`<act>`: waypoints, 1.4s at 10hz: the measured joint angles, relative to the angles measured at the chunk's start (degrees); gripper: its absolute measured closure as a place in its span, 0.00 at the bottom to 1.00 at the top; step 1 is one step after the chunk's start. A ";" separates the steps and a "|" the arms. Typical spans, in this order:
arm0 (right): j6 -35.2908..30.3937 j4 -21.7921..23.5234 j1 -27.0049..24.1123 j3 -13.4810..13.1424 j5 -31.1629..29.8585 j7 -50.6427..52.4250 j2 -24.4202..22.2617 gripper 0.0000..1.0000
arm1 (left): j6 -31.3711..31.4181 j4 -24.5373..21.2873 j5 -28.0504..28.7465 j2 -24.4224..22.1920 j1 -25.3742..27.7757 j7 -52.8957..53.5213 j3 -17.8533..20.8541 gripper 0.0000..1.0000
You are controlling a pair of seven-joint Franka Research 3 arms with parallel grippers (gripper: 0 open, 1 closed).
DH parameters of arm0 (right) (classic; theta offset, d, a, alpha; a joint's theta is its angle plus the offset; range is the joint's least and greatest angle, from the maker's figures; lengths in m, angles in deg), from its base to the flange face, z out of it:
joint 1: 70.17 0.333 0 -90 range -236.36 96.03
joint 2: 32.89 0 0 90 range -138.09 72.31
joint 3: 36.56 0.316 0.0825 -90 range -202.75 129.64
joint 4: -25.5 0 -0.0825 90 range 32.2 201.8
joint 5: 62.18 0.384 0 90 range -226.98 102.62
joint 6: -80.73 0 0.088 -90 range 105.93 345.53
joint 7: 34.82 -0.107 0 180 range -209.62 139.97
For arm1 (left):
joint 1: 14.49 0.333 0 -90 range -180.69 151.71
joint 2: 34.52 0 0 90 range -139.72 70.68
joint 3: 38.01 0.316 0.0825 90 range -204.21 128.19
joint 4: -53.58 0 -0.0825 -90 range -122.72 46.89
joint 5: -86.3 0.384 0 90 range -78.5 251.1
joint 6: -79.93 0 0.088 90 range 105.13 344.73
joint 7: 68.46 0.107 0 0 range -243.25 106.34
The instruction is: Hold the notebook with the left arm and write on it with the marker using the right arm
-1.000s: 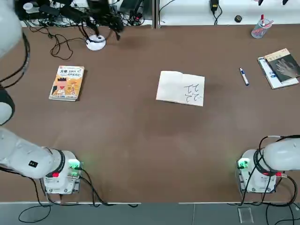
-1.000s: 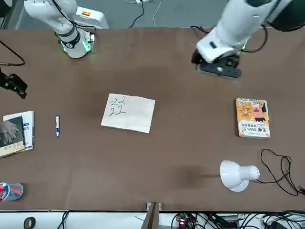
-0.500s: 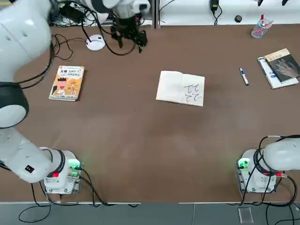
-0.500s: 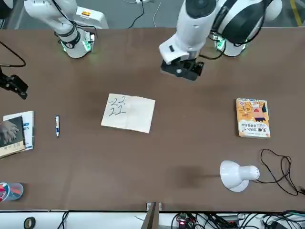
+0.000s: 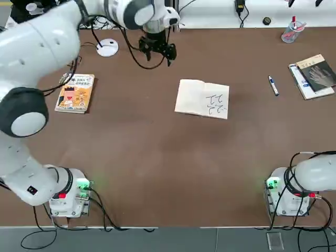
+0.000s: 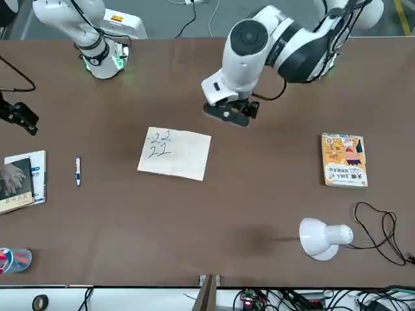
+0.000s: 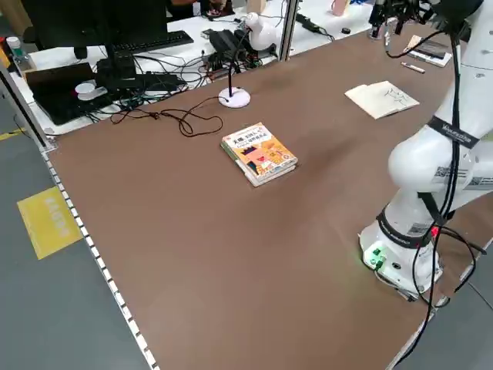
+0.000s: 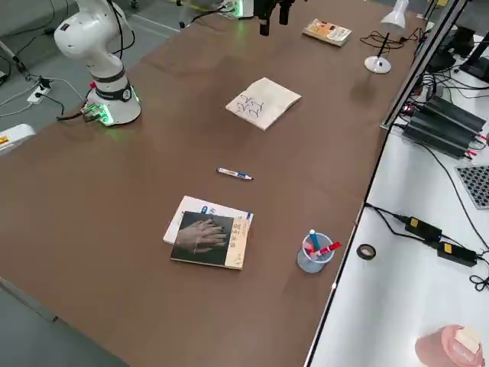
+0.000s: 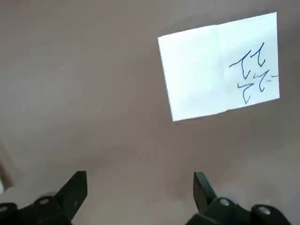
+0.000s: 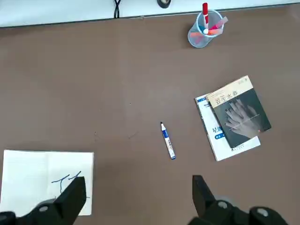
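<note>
Notebook [image 5: 202,98] lies open and flat on the bench [image 5: 157,157], centre of the top view slightly right, scribbled page toward the right side. No shift in its place against the earlier frames. Marker [image 5: 273,85] lies alone to the right of it, well apart, same spot as before; dark-covered book [image 5: 314,75] and clear cup [image 5: 290,32] of pens sit further right, near the upper right corner.

Left claw [image 5: 157,50]: in the top view it now hangs in the upper centre, up and left of the notebook, not touching it. One second ago it was further left, by the lamp [image 5: 107,48]; half a second ago it was partway over. In the front view the left claw [image 6: 227,111] has come from the right part of the frame to just above and right of the notebook [image 6: 175,153]. Fingers stand apart, nothing between them; the left wrist view shows the notebook [image 9: 219,66] beyond them.

Right claw [image 10: 136,197]: fingers wide apart, empty, looking down on the marker [image 10: 167,140]; right arm base [image 5: 286,191] at lower right, unchanged.

Orange-yellow book [image 5: 75,93] at left, unmoved.
</note>
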 joint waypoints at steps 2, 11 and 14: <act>0.00 0.00 0.00 -0.01 0.00 0.00 0.00 0.00 | 2.27 0.02 2.59 2.45 -1.89 -2.71 -0.01 0.00; 0.00 0.06 0.00 -0.02 0.00 0.01 0.05 0.00 | 10.46 0.15 6.98 11.06 -5.28 -6.92 0.36 0.00; 0.00 0.08 0.00 -0.02 0.00 0.01 0.12 0.00 | 12.69 0.19 7.49 13.13 -5.29 -6.92 0.41 0.00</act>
